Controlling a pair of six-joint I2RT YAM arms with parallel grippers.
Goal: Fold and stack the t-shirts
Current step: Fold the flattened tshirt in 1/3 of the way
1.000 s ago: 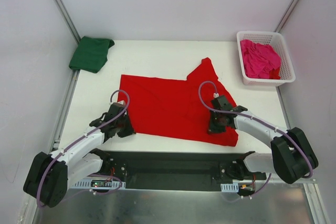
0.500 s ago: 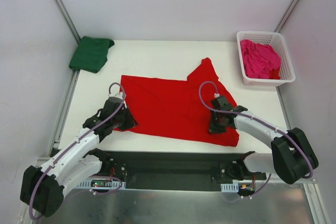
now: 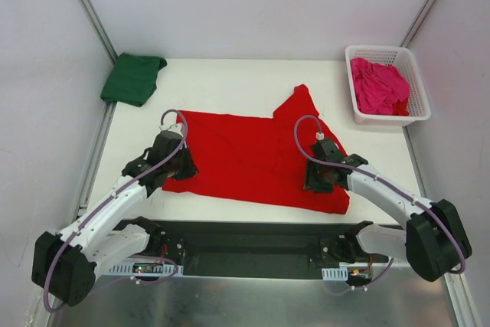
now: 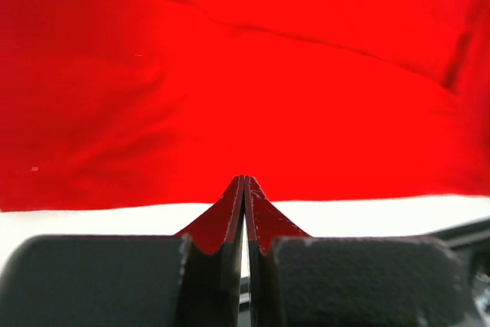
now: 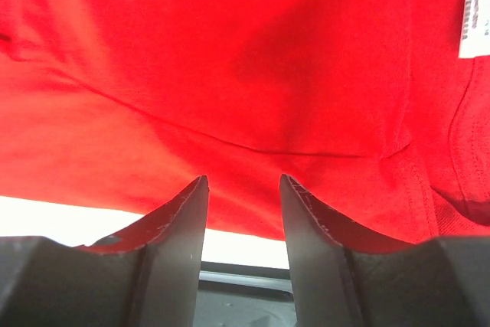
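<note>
Left wrist: my left gripper (image 4: 244, 181) is empty above the red t-shirt (image 4: 230, 74) (jaws squeezed together). My right gripper (image 5: 243, 179) is gaping.

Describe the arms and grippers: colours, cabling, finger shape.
The left arm and right arm match: white links, bulky black joints, and a lilac cable running along each and looping out at the wrist. The left gripper and right gripper are black; the fingers taper to points.

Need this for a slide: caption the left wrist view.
Left jaws closed and empty above the near edge of a red t-shirt, white table showing beneath.
</note>
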